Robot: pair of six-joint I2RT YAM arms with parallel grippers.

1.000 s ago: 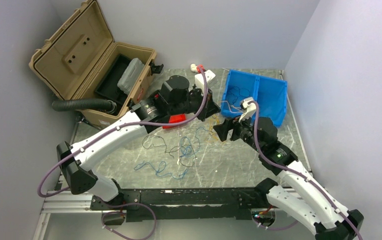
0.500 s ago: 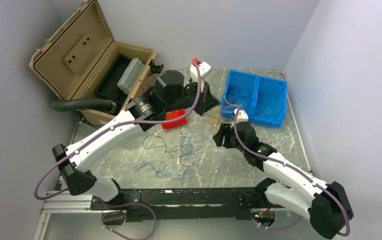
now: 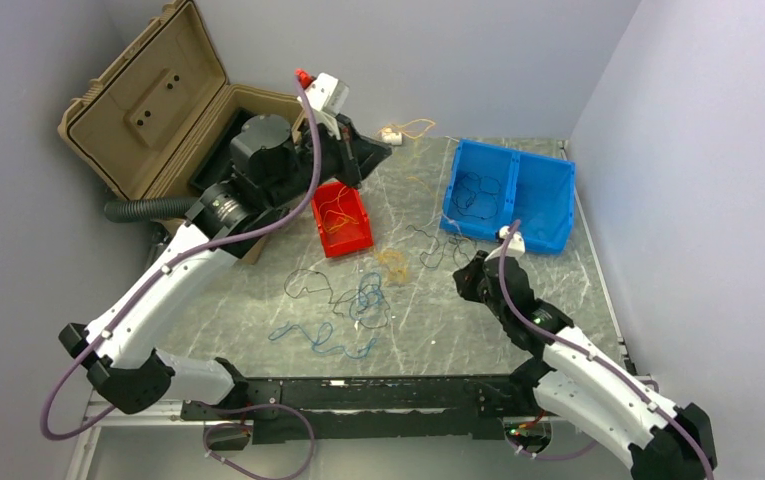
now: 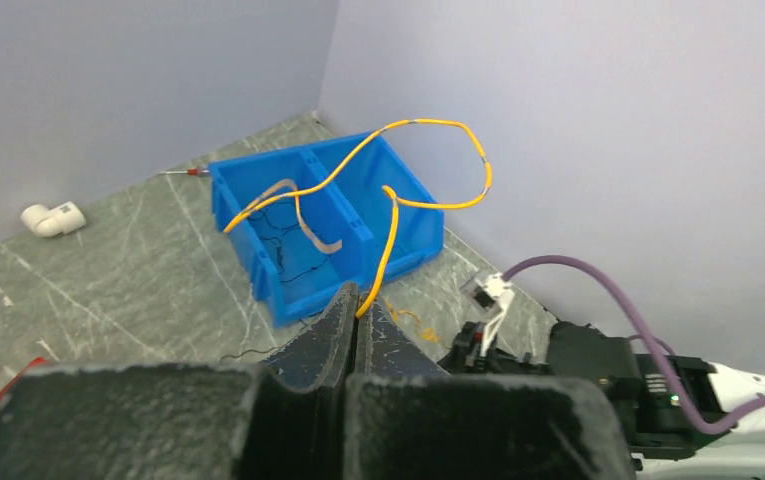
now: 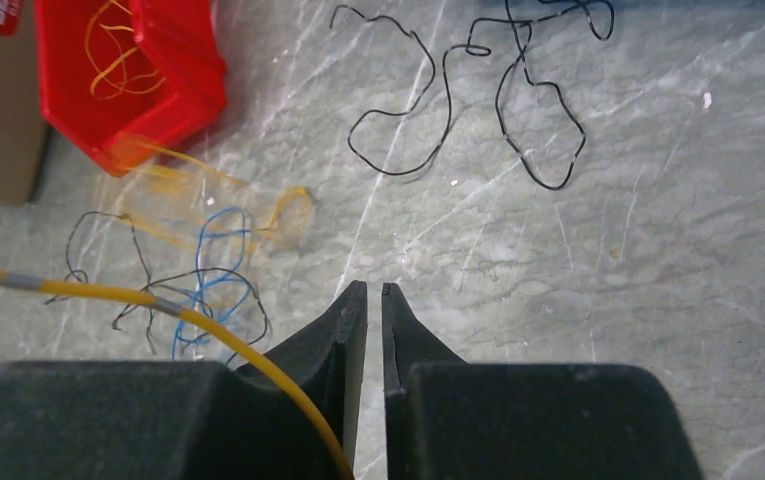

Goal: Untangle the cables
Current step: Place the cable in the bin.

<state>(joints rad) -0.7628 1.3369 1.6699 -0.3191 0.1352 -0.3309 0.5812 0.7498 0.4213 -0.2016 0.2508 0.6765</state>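
Observation:
My left gripper point(image 4: 358, 302) is shut on a yellow cable point(image 4: 428, 124), which loops in the air over the blue bin point(image 4: 258, 190). From above, that gripper point(image 3: 383, 150) hangs high beside the tan case. Blue and dark cables point(image 3: 358, 300) lie tangled mid-table, with an orange clump point(image 3: 395, 262) and a dark loop point(image 3: 438, 245) beside them. My right gripper point(image 5: 374, 288) is low over bare table with only a slit between its jaws and nothing at the tips. Another yellow cable point(image 5: 108, 294) crosses its left finger; I cannot tell if it is pinched.
A red bin point(image 3: 358, 238) holds orange strands. The blue bin point(image 3: 548, 215) at the back right holds dark strands. The open tan case point(image 3: 148, 110) and a black ribbed hose point(image 3: 158, 208) stand at the back left. A white elbow fitting point(image 3: 391, 135) lies by the back wall.
My left arm rose and swung back left toward the case, carrying the yellow cable and uncovering the red bin. My right arm drew back toward the near edge and its jaws closed.

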